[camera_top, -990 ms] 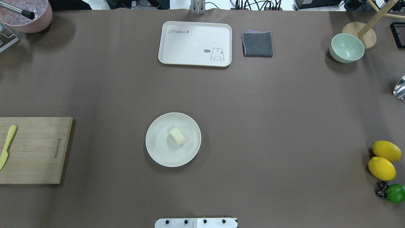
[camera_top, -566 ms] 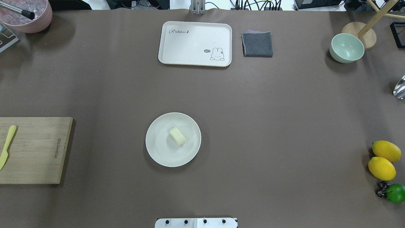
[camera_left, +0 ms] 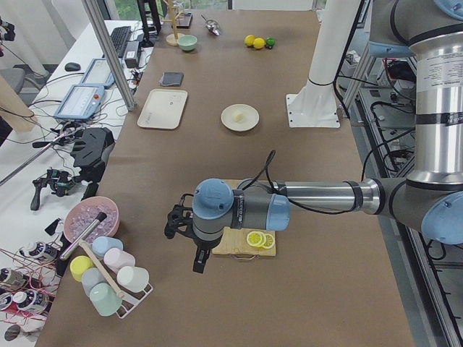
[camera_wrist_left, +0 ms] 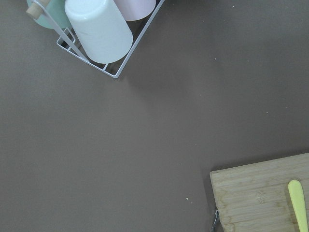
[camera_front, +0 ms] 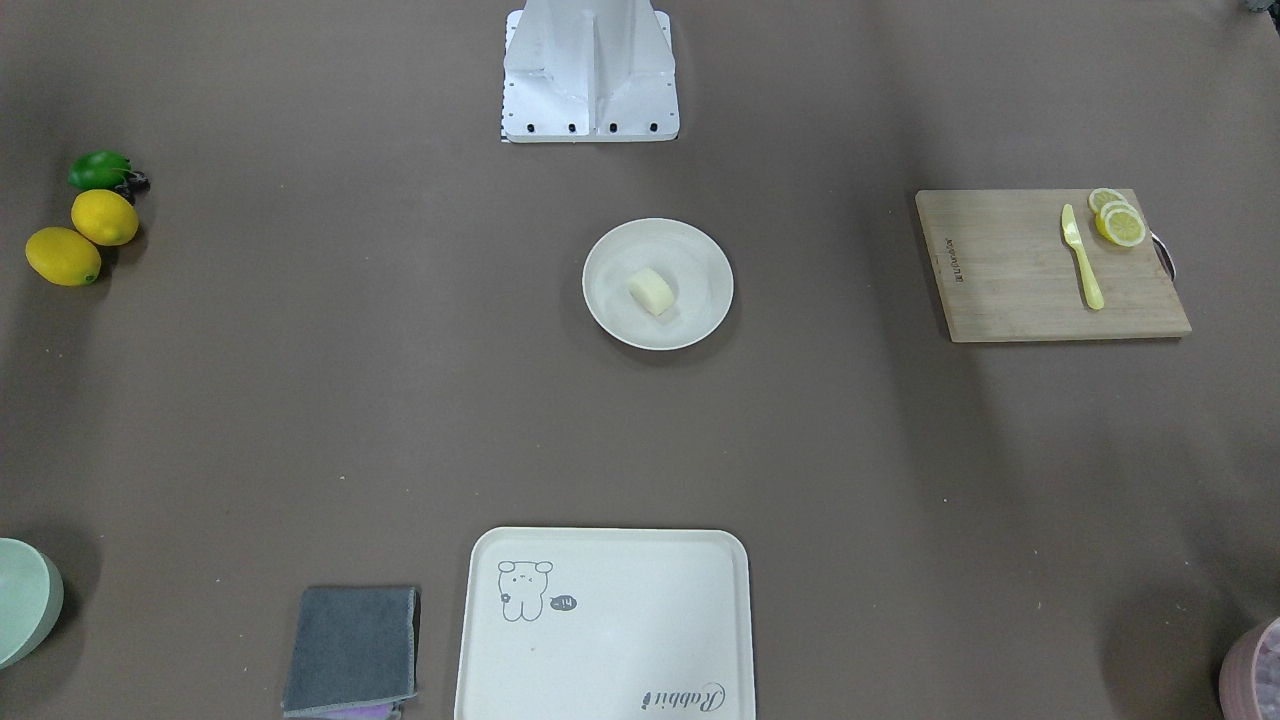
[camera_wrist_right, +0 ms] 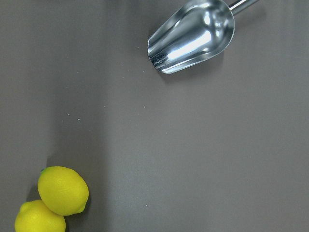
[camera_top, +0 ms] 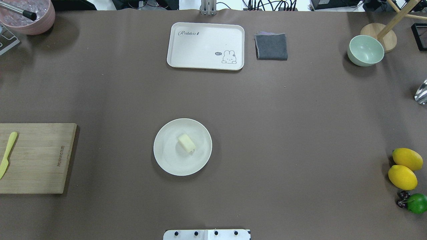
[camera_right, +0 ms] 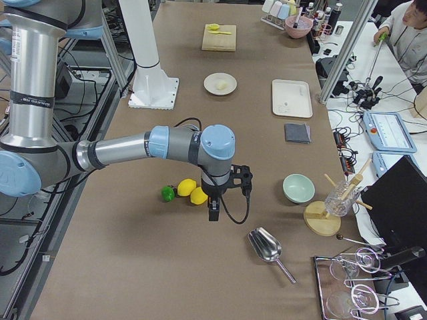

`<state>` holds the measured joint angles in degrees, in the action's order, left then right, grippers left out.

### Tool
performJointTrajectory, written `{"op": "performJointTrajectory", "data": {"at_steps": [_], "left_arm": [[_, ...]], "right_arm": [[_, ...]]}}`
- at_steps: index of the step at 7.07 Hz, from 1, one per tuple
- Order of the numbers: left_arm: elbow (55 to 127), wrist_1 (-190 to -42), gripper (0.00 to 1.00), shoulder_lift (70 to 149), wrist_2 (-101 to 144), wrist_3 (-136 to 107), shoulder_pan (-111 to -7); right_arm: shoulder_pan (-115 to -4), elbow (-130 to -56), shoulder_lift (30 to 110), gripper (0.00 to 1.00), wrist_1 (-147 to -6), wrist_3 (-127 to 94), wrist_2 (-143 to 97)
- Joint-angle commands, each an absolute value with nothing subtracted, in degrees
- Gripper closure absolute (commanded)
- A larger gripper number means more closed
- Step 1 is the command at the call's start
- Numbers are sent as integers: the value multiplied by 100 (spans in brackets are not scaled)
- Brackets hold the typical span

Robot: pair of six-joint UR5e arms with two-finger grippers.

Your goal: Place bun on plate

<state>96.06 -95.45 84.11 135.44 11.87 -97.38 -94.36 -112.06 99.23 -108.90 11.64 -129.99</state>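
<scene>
The bun (camera_top: 186, 142), a small pale cream lump, lies near the middle of the round cream-white plate (camera_top: 163, 156); the front-facing view shows the same bun (camera_front: 650, 290) on the plate (camera_front: 700, 260). Both arms are far from it. Only the left side view shows my left gripper (camera_left: 198, 262), which hangs over the table's left end beside the cutting board. My right gripper (camera_right: 213, 210) shows only in the right side view, pointing down by the lemons at the right end. I cannot tell whether either gripper is open or shut.
A cream tray (camera_top: 205, 46), a grey cloth (camera_top: 271, 46) and a green bowl (camera_top: 365, 50) stand along the far edge. A cutting board (camera_top: 36, 158) with a yellow knife (camera_top: 7, 154) is left. Lemons (camera_top: 402, 177) and a lime (camera_top: 417, 203) lie right. A metal scoop (camera_wrist_right: 193, 36) and a cup rack (camera_wrist_left: 99, 31) sit near the grippers.
</scene>
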Motion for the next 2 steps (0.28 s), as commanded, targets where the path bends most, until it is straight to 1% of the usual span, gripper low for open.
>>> {"op": "performJointTrajectory", "data": {"at_steps": [1,2], "left_arm": [[9606,-9545,2,8411,13544,1187,-9738],[9606,-9545,2,8411,13544,1187,-9738]], "right_arm": [[-9439,-11206,9923,0,-10890,1160,-12999],[-9439,-11206,9923,0,-10881,1169,-12999]]}}
